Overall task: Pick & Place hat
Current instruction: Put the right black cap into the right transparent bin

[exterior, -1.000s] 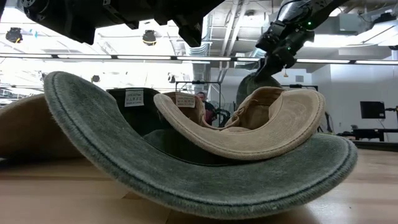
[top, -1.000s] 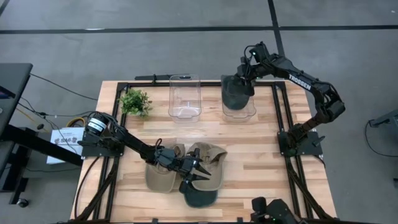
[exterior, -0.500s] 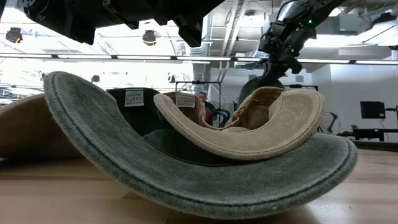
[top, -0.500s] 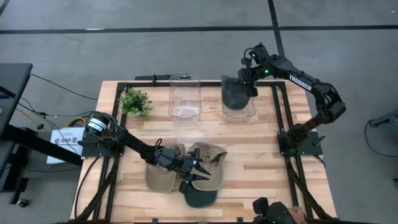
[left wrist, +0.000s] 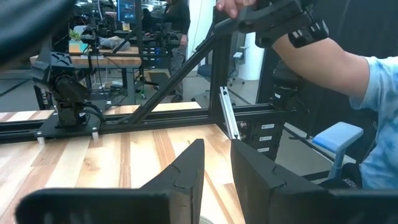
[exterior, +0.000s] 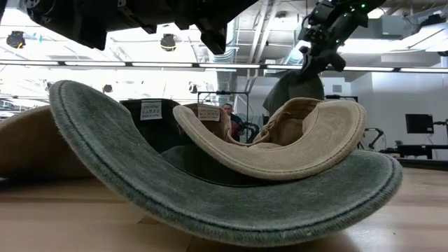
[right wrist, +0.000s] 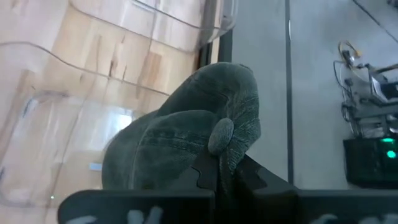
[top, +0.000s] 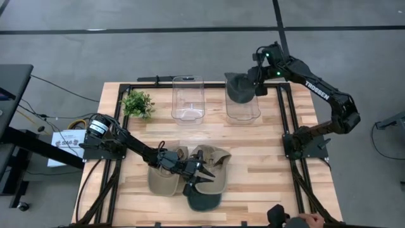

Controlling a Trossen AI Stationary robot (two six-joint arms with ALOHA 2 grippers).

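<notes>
The wooden tabletop (top: 253,158) stands on a grey floor, with two clear bins at its far edge. The right hand (top: 253,82) is closed on a dark hat (top: 239,88) and holds it above the right bin (top: 243,109), so the hat's way is straight down. The left hand (top: 201,173), half open, rests over the hat pile (top: 202,180) near the front edge.

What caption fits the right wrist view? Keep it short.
Right gripper shut on dark green hat, above a clear bin.
</notes>
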